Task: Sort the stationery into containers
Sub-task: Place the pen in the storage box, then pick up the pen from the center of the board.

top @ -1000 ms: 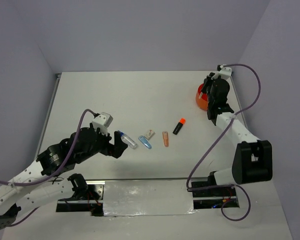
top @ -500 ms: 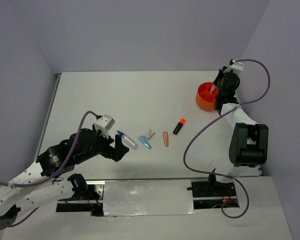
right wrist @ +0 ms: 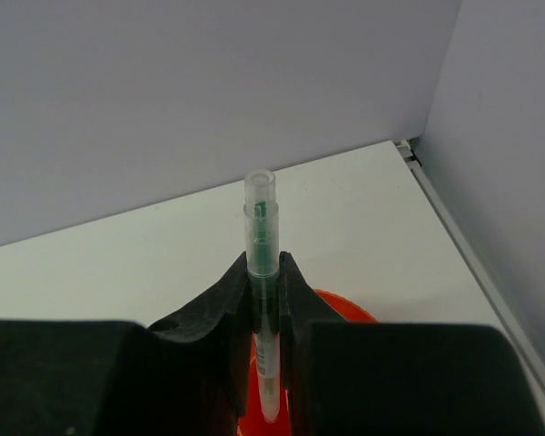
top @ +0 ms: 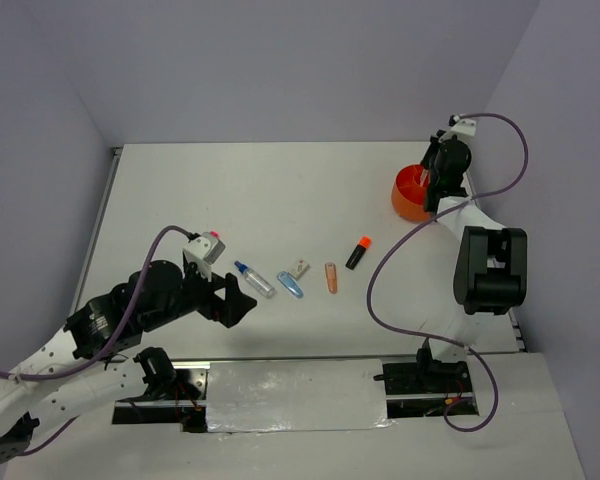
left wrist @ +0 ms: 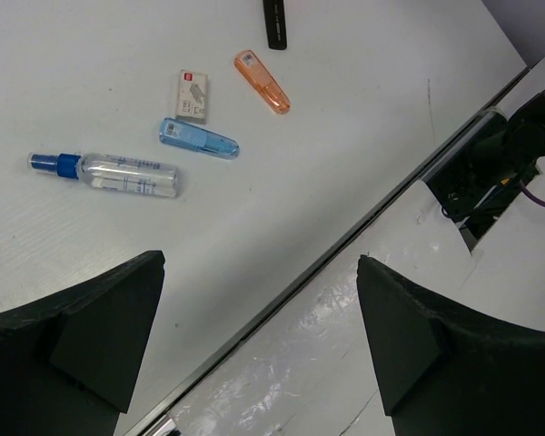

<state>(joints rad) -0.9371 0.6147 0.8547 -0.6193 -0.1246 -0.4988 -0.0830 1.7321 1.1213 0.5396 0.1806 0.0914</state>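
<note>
My right gripper is shut on a clear pen with a green tip, held upright over the orange tub at the far right; the tub's rim shows under the fingers. My left gripper is open and empty, hovering just near of the row of items. The row holds a blue-capped clear tube, a blue clip, a whitish block, a peach piece and a black highlighter with an orange cap.
A shiny foil strip runs along the table's near edge, with dark cable openings by the arm bases. Walls close the table at the back and right, near the tub.
My right gripper has swung from over the tub's left side to its far right side with the pen. My left gripper has drawn back a little from the clear tube.
</note>
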